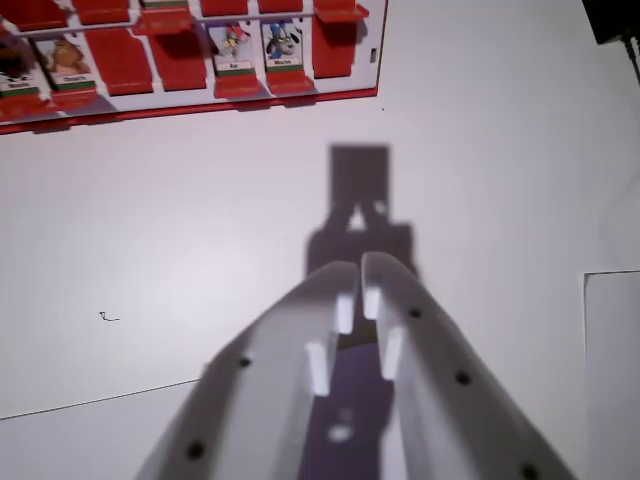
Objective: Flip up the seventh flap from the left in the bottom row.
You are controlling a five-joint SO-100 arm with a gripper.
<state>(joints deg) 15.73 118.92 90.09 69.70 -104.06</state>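
Wrist view, gripper (pixel 360 265): white, two-fingered, fingertips nearly together, nothing between them; hangs above the bare white table (pixel 180 250).
Wrist view, shadow (pixel 360 205): dark, cast on the table just past the fingertips.
Wrist view, game board (pixel 190 55): red, along the top edge, well apart from the gripper.
Wrist view, flaps (pixel 180 60): red, some raised with character cards (pixel 281 45) showing; the seventh cannot be picked out, the row being cut off at the wrist view's left.
Wrist view, pen mark (pixel 108 317): small, on the table, lower left.

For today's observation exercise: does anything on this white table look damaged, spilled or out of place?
Nothing looks spilled or broken. The only oddity is a small dark pen-like squiggle on the white table, well apart from the red plastic flap board.
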